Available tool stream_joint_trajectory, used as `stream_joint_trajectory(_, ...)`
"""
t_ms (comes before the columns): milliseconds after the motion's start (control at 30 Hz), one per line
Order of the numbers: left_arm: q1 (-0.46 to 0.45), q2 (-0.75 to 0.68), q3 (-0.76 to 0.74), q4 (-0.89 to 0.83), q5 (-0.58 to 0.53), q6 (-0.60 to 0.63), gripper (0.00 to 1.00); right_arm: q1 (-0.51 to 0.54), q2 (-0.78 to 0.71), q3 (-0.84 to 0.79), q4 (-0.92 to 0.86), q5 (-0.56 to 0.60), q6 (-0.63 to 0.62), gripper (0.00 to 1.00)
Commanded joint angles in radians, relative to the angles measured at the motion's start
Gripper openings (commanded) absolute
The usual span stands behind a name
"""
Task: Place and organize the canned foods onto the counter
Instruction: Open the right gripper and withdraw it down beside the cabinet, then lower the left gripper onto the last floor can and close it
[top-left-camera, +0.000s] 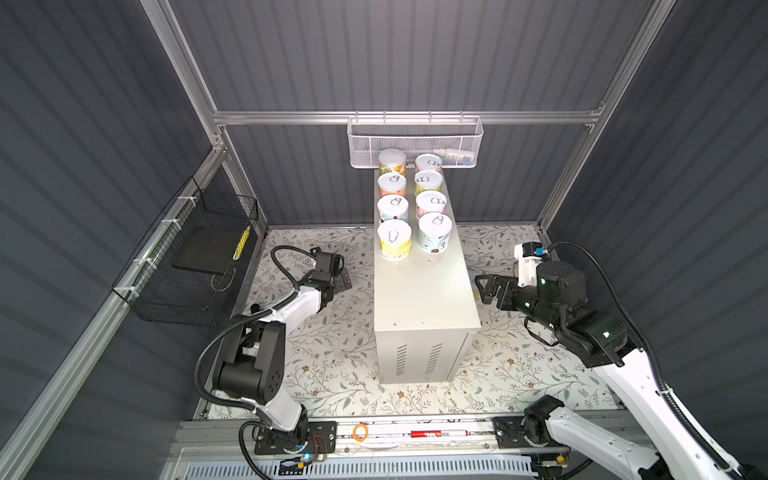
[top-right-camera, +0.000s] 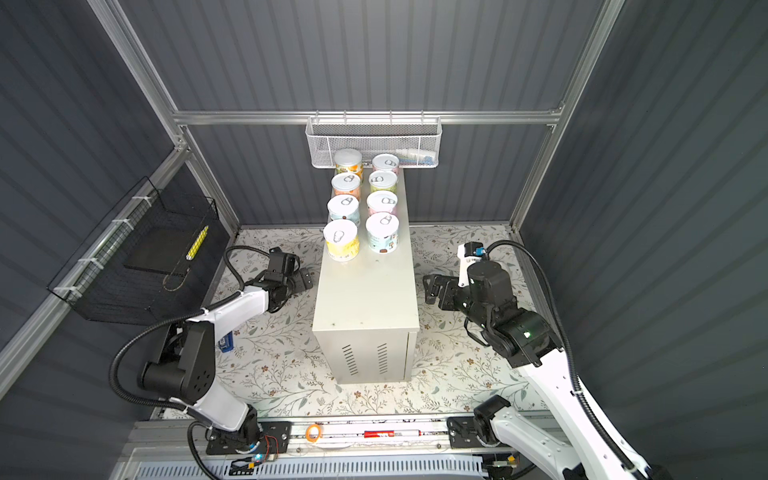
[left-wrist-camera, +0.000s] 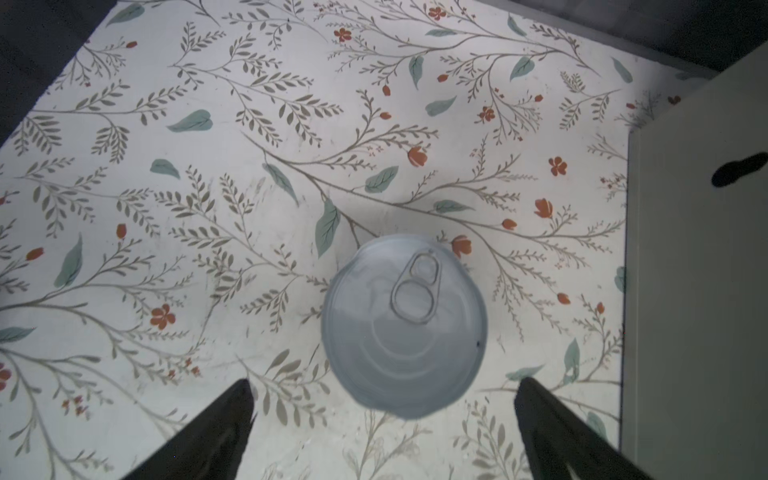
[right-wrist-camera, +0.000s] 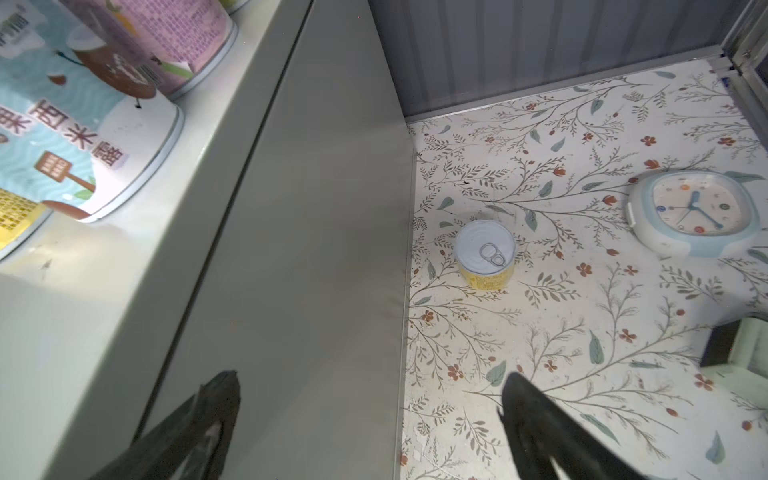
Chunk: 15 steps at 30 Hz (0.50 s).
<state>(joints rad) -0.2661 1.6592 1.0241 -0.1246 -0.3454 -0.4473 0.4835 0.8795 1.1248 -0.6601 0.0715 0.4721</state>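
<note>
Cream-painted metal formed the tabletop (top-left-camera: 424, 291), and eight cans (top-left-camera: 434, 226) stood upright at its far end in two rows of four, close together, lids up. The near half of the top lay bare. The left tool (left-wrist-camera: 386, 385) hung over the floor mat (left-wrist-camera: 208, 187) to the left of the box, its jaws spread wide and gripping nothing. A lone can (left-wrist-camera: 405, 324) stood upright on the mat just ahead of them, untouched. The right tool (top-left-camera: 482, 289) was beside the box's right edge, also released and empty. Its wrist view showed a yellow can (right-wrist-camera: 485, 257) upright on the mat just beside the box wall, with a clock (right-wrist-camera: 698, 212) lying further off.
</note>
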Motion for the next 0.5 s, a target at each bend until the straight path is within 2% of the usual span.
stream_joint_trajectory(0, 0.011, 0.059, 0.077, 0.045, -0.021, 0.022, 0.99, -0.008, -0.014, -0.005, 0.015, -0.019, 0.002, 0.99)
stream_joint_trajectory(233, 0.025, 0.176, 0.153, 0.037, -0.022, -0.001, 0.99, -0.012, -0.026, -0.019, 0.021, -0.031, 0.009, 0.99)
stream_joint_trajectory(467, 0.03, 0.233, 0.12, 0.066, -0.016, -0.027, 0.97, -0.014, -0.025, -0.038, 0.033, -0.042, 0.012, 0.99)
